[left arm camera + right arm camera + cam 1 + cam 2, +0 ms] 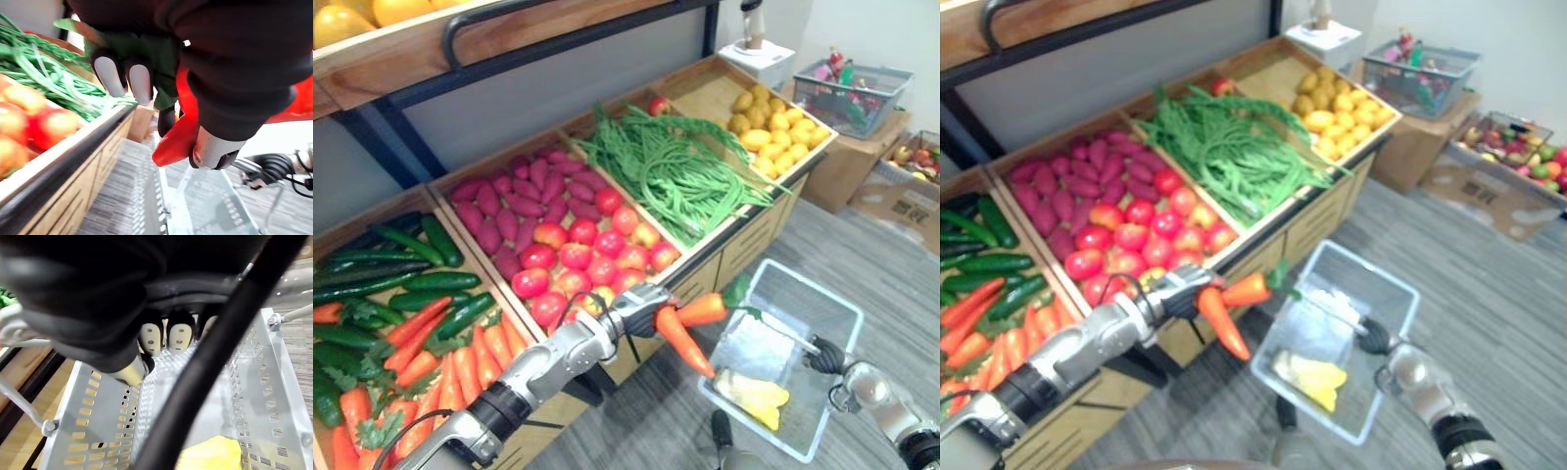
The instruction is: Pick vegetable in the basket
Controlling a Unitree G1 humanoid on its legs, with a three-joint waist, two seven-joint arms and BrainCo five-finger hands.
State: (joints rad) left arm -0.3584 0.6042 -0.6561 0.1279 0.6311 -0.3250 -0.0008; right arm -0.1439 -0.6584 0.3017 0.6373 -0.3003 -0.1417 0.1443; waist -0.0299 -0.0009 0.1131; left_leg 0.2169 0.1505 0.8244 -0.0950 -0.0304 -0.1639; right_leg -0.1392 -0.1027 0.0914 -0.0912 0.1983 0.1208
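Gripping two carrots point(685, 343) is the L hand point(639, 309), fingers curled round them. Carrots hang in the air at the left rim of the clear plastic basket point(813, 287), not inside it; one points down, the other sideways. R hand point(825, 356) is closed on the basket's wire handle point(791, 336), basket held just beside the wooden veg stand point(705, 266). Yellow item point(752, 394) lies on the basket floor. Tomatoes point(578, 259) in the bin behind the L hand.
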